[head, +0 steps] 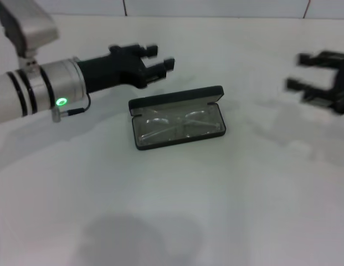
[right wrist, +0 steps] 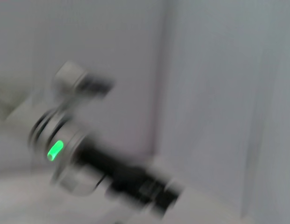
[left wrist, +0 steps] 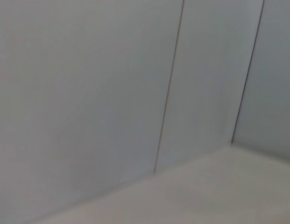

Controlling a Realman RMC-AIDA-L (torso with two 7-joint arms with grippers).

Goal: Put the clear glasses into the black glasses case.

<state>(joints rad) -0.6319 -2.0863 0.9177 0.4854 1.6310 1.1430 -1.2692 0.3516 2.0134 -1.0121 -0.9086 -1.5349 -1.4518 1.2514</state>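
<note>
Left arm comes in from 9 o'clock, silver forearm with a green light [head: 62, 102], left claw [head: 162, 57] black, held above the counter [head: 172, 210] at about 11 o'clock of the case, fingers spread wide with nothing between them, pointing toward 3 o'clock. Centre of the head view: black glasses case [head: 177, 117] lies open on the white counter, flat rectangular with rounded corners, lid standing up along the far edge, grey lining showing in the tray. Clear glasses [head: 180, 123] lie inside the tray, fully transparent, only faint lens outlines and crossed temple arms readable against the lining, folded, filling most of the tray. Right claw [head: 296, 72] at 3 o'clock, well apart from the case, black, blurred, fingers look wide apart and empty, pointing toward 9 o'clock. Left wrist view shows only pale wall panels [left wrist: 88, 93] and a strip of counter. Right wrist view shows the left arm blurred with its green light against the wall.
</note>
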